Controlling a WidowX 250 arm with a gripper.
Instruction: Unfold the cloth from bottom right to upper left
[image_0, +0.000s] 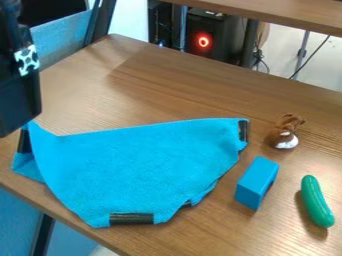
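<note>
See the tool (19, 102) hanging above the left part of the bench (194, 87), pointing downward; cannot tell whether open, closed or gripping the cloth (140, 165). Right below, note the left corner of that bright blue cloth. From there, follow the cloth across the left and middle of the bench, close to the lower-left edge, spread in a broad, uneven shape with a folded-over left end, a nearly straight upper side and black strips along the border. Just beside the cloth's right side, find a blue block (256, 184), apart from the cloth. Farther up, toward the upper-right edge of the bench, see a small brown-and-white toy (286, 136); farther right, a green cucumber-shaped toy (316, 201), lying lengthwise. Beyond the upper-right edge, see a dark case (217, 42) with a glowing red ring (204, 41).
</note>
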